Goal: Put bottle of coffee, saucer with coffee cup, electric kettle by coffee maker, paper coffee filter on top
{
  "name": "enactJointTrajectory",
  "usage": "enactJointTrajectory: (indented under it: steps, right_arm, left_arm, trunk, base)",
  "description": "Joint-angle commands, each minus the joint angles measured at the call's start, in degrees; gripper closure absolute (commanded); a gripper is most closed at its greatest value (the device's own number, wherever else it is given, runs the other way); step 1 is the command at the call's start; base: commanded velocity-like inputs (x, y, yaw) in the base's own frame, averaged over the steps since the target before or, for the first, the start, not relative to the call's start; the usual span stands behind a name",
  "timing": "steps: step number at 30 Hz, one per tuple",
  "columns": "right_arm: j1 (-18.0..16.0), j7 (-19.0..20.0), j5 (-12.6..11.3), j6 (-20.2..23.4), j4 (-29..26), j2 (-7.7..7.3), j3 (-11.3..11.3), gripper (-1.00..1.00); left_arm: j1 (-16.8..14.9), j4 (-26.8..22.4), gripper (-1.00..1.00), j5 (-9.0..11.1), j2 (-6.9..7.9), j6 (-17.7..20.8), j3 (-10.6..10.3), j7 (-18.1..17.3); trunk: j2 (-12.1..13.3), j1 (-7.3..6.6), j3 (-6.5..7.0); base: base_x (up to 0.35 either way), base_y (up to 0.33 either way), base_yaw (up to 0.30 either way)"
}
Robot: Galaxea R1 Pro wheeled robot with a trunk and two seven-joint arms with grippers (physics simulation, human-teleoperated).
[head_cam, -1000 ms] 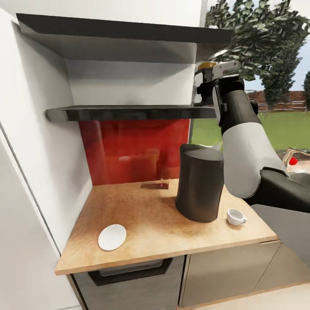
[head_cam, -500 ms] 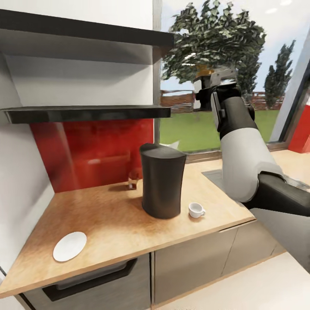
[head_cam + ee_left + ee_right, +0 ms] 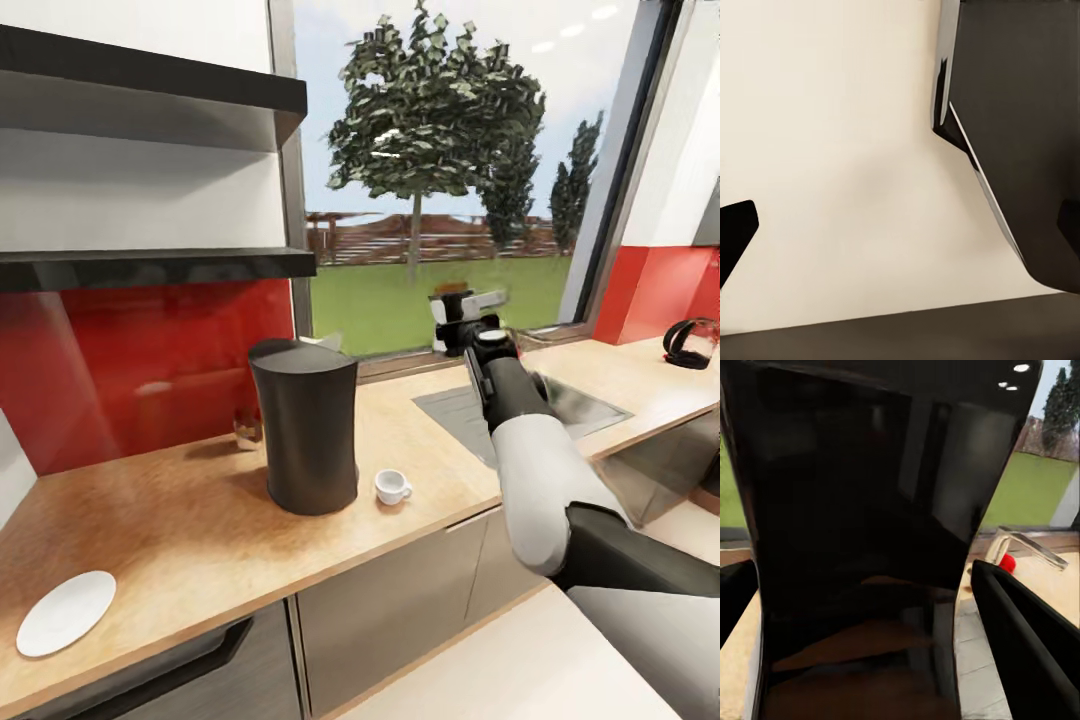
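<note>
Beyond the kitchen window we see grass, trees and a fence, and below it runs the countertop, light wood grain over grey cabinets. On it stands the coffee maker, a tall dark body that serves as our landmark. Just beside it, on the sink side, sits the coffee cup; we cannot see inside it. The saucer lies bare, well apart from the coffee maker, near the counter's front edge. Behind the coffee maker, against the red backsplash, stands a small glass object we cannot identify. The kitchen shelf hangs above. Past the inset sink, the electric kettle stands far from the coffee maker. Our right gripper is raised over the sink area; from here we cannot tell what it holds.

From the left wrist we see a pale cream surface and dark shapes; the left gripper's state cannot be told.

From the right wrist, the bottle of coffee sits large and dark between the fingers, which clasp it, with the sink faucet beyond.
</note>
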Motion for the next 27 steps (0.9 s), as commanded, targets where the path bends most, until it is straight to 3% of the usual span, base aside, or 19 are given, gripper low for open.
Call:
enactJointTrajectory:
  steps: [1, 5, 8, 19, 27]
  right_arm:
    - [1.16, 0.28, 0.53, -0.83, -0.27, 0.09, -0.24, 1.0]
    - [9.43, 0.37, 0.53, -9.18, -0.96, 0.09, -0.22, 1.0]
    - [11.91, 0.5, 0.47, -11.35, -1.06, 0.09, -0.19, 1.0]
    - [17.12, 0.85, -0.06, -10.78, 1.82, 0.09, -0.31, 1.0]
    - [19.56, 0.79, -0.17, -10.71, 2.7, 0.09, -0.43, 1.0]
  left_arm:
    - [0.06, -0.1, -1.0, 0.06, -0.01, -0.17, 0.29, 0.07]
    - [0.08, -0.11, -1.0, 0.26, 0.04, -0.26, 0.53, 0.0]
    - [0.09, -0.09, -1.0, 0.3, -0.15, 0.12, 0.61, 0.02]
    - [0.17, 1.23, -1.0, 0.4, -0.26, -0.23, 0.64, -0.34]
    - [0.17, 1.21, -1.0, 0.44, -0.27, -0.43, 0.81, 0.15]
  trunk:
    - [-0.05, 0.01, 0.02]
    - [-0.05, 0.01, 0.03]
    - [-0.05, 0.01, 0.03]
    - [-0.05, 0.01, 0.01]
    - [-0.05, 0.01, 0.01]
  base:
    - [0.004, -0.006, -0.04]
    - [0.001, -0.001, -0.009]
    - [0.0, 0.0, -0.001]
    - [0.001, 0.0, 0.0]
    - [0.187, -0.124, 0.0]
